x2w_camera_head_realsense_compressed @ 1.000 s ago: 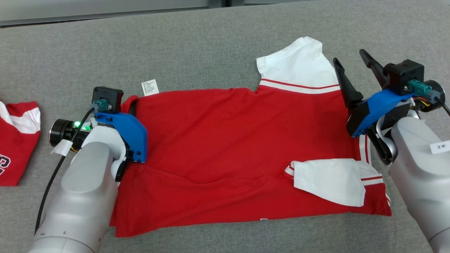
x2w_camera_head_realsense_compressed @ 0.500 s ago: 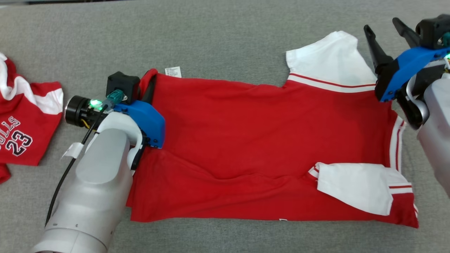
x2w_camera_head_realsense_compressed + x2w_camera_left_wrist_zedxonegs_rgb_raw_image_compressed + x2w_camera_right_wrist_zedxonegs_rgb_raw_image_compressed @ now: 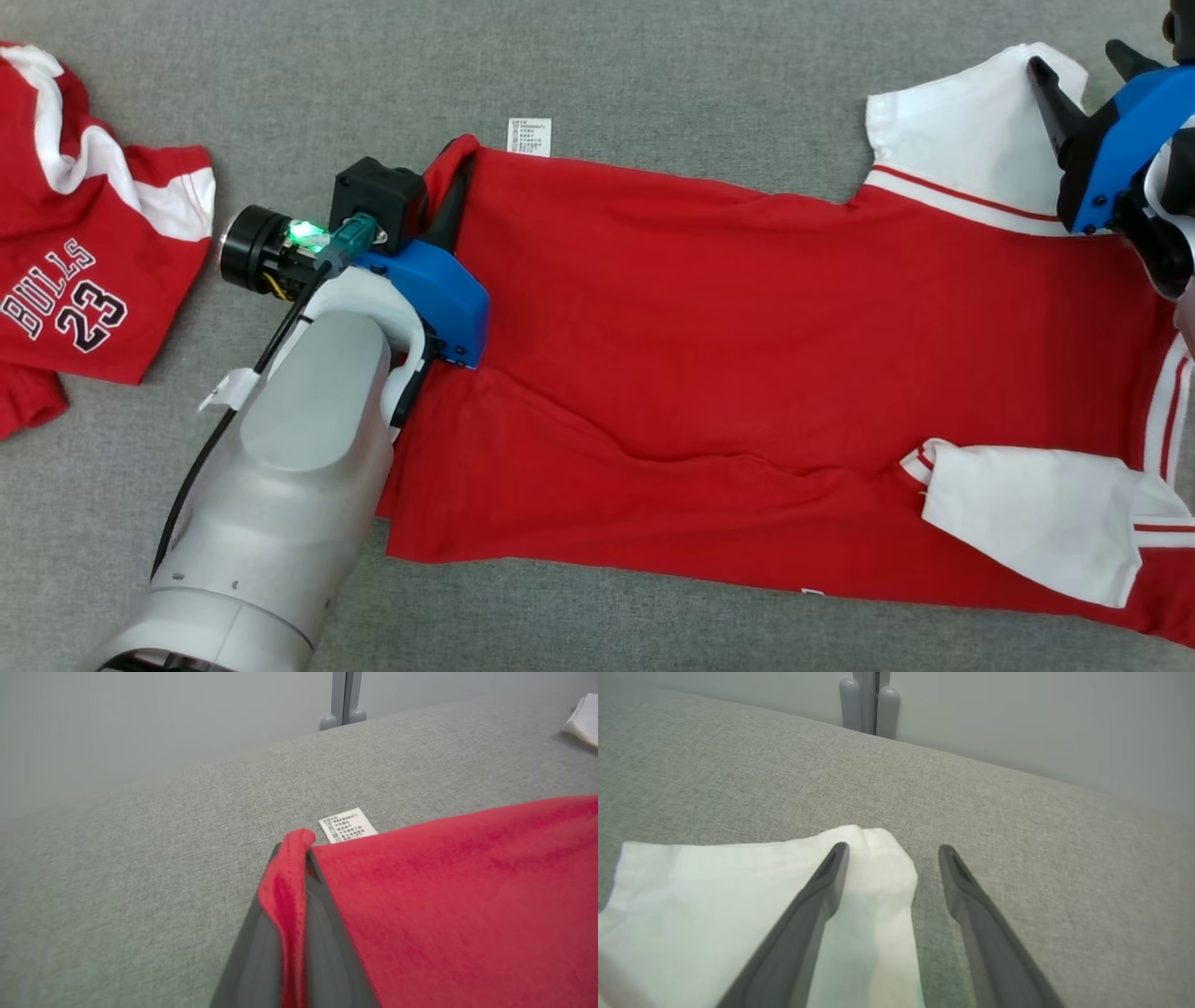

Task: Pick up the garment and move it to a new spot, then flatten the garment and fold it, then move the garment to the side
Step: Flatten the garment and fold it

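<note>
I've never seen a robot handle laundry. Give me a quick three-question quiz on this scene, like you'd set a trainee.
1. True or false: the left jaws are shut on a corner of the red shirt.
2. The right jaws, up by the white sleeve, are: A) open, B) shut on the sleeve, C) shut on the care label.
3. What number is printed on the second shirt, lying off to the left?

Key: 1 true; 2 A; 3 the number 23.
</note>
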Tool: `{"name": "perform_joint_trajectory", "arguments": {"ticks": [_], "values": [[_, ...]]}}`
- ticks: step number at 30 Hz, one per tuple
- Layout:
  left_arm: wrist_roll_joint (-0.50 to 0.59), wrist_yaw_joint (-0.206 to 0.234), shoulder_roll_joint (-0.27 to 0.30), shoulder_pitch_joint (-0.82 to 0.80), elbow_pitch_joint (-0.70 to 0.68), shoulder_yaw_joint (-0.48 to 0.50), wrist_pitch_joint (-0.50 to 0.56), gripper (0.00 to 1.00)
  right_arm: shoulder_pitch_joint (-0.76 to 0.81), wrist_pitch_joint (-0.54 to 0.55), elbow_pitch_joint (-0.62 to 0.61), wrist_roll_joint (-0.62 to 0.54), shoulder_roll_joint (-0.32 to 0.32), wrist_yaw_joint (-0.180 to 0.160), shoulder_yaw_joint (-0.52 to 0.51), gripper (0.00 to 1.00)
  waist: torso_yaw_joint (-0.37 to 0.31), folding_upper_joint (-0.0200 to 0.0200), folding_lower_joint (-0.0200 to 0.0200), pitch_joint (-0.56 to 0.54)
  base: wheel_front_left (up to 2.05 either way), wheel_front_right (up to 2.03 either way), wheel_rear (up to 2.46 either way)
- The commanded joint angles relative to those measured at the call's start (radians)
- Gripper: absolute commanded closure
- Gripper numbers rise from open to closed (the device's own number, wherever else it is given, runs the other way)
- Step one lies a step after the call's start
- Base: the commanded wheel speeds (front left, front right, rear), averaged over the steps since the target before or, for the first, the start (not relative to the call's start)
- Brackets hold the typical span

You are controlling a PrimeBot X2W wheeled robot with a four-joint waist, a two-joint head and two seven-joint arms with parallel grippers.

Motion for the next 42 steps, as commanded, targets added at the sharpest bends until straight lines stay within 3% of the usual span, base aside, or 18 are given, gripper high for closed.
{"name": "perform_joint_trajectory", "arguments": {"ticks": [1,9,10,12,17,32,38,42], "values": [[-0.007,0.002,-0.002,-0.020,-0.005,-0.001,-0.005,1.00,-0.015,0.002,0.001,0.019,-0.006,0.000,0.004,0.00,0.007,0.0000,-0.0001,0.008,0.00,0.00,0.00],[-0.018,0.009,-0.012,-0.030,-0.007,-0.014,-0.015,1.00,-0.021,0.086,0.029,0.075,-0.015,0.000,0.067,0.00,0.015,0.0000,-0.0001,0.031,0.00,0.00,0.00],[-0.018,0.009,-0.013,-0.032,-0.005,-0.015,-0.016,1.00,-0.021,0.099,0.031,0.084,-0.012,0.000,0.073,0.66,0.015,0.0000,-0.0001,0.032,0.00,0.00,0.00],[-0.022,0.009,-0.014,-0.035,-0.003,-0.016,-0.020,1.00,-0.021,0.119,0.030,0.109,-0.008,0.000,0.077,1.00,0.012,0.0000,-0.0001,0.035,0.00,0.00,0.00],[-0.031,0.017,-0.013,-0.035,0.000,-0.012,-0.031,1.00,-0.042,0.071,0.015,0.142,-0.023,0.000,0.089,1.00,0.004,0.0000,-0.0001,0.032,0.00,0.00,0.00],[-0.054,0.052,0.041,0.068,-0.048,0.039,-0.047,1.00,0.050,-0.253,-0.060,0.188,0.009,0.000,0.139,1.00,-0.090,0.0000,-0.0001,-0.083,0.00,0.00,0.00],[-0.056,0.065,0.063,0.128,-0.093,0.058,-0.047,1.00,0.152,-0.294,-0.181,0.174,0.005,0.000,0.144,1.00,-0.126,0.0000,-0.0001,-0.123,0.00,0.00,0.00],[-0.058,0.070,0.082,0.175,-0.133,0.078,-0.047,1.00,0.267,-0.294,-0.339,0.129,-0.021,0.000,0.070,1.00,-0.143,0.0000,-0.0001,-0.141,0.00,0.00,0.00]]}}
